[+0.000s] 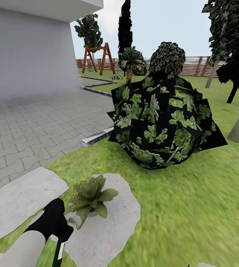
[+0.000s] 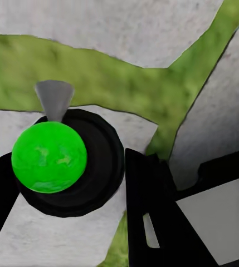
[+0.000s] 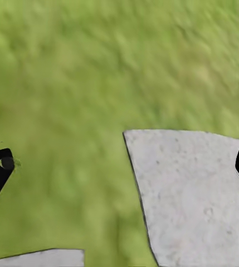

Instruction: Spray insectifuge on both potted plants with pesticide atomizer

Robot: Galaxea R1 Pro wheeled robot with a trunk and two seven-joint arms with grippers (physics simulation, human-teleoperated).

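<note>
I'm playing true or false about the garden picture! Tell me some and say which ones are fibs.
1. The small green potted plant sits on a flat grey stepping stone. True.
2. The big round dark leafy bush grows out of the grey brick paving. False: it stands on the green grass.
3. The left tool holds a slim dark spray bottle with a pale band. True.
4. The right tool is squeezing a flower. False: it is open and empty, above grass and stone.
</note>
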